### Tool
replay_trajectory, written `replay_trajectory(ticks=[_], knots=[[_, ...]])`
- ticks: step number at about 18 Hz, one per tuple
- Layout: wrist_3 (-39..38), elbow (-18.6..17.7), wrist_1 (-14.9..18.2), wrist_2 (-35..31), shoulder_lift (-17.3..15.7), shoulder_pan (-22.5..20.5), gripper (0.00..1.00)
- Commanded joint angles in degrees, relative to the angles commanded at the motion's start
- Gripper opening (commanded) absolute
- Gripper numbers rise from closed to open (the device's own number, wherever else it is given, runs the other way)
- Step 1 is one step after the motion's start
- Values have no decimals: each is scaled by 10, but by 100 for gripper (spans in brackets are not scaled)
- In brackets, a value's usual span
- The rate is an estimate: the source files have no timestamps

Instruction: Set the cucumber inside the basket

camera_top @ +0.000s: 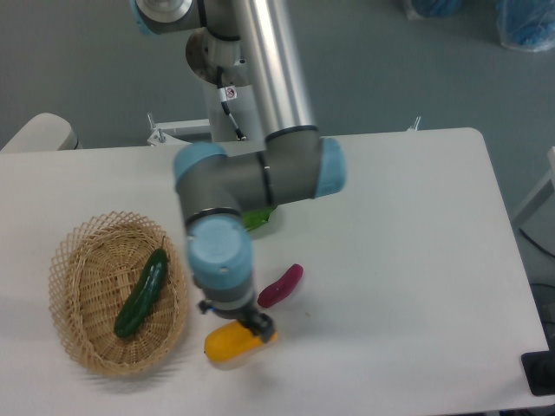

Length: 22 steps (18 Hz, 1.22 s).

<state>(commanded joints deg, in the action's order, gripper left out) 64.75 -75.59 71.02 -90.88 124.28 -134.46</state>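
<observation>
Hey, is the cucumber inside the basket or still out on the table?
Inside. The cucumber lies on the woven floor of the basket, within its rim, and nothing grips it.

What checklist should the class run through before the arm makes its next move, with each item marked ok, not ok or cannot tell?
1. Cucumber lies inside the basket: ok.
2. Cucumber free of the gripper: ok.
3. Gripper clear of the basket: ok, it is over the yellow vegetable.
4. Gripper open or shut: cannot tell, the wrist hides it.
5. Purple piece untouched by the arm: cannot tell.
6. Basket fully on the table: ok.
</observation>
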Motion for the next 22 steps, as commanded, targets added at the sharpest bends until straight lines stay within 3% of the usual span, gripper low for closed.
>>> replay_trajectory(ticks=[7, 11, 22], knots=[[98, 40, 0, 3, 24, -62, 100], [158, 46, -3, 7, 33, -97, 100], [172, 39, -20, 16, 40, -106, 100]])
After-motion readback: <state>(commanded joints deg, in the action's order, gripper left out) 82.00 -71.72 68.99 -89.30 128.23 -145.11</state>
